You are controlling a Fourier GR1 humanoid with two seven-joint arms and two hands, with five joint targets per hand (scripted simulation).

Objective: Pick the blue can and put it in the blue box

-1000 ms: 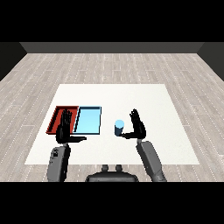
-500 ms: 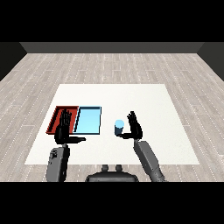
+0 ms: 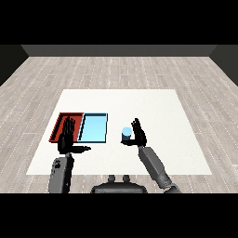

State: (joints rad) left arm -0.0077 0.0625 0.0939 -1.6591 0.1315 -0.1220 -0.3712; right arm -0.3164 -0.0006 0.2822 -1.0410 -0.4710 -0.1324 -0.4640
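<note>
Blue can (image 3: pixel 126 134): upright on desk (image 3: pixel 158 111), right of blue tray (image 3: pixel 94 127).
Right hand (image 3: pixel 138 135): fingers spread, beside the can.
Left hand (image 3: pixel 66 138): fingers straight, holding nothing.

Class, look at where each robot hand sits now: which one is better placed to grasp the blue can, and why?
The right robot hand. It is open right beside the blue can. The left robot hand is open over the red tray, with the blue tray between it and the can.

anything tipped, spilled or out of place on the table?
Nothing stands out. The blue can stands upright on the table, right of the blue tray and beside the right hand. The red tray lies flush against the blue one.
</note>
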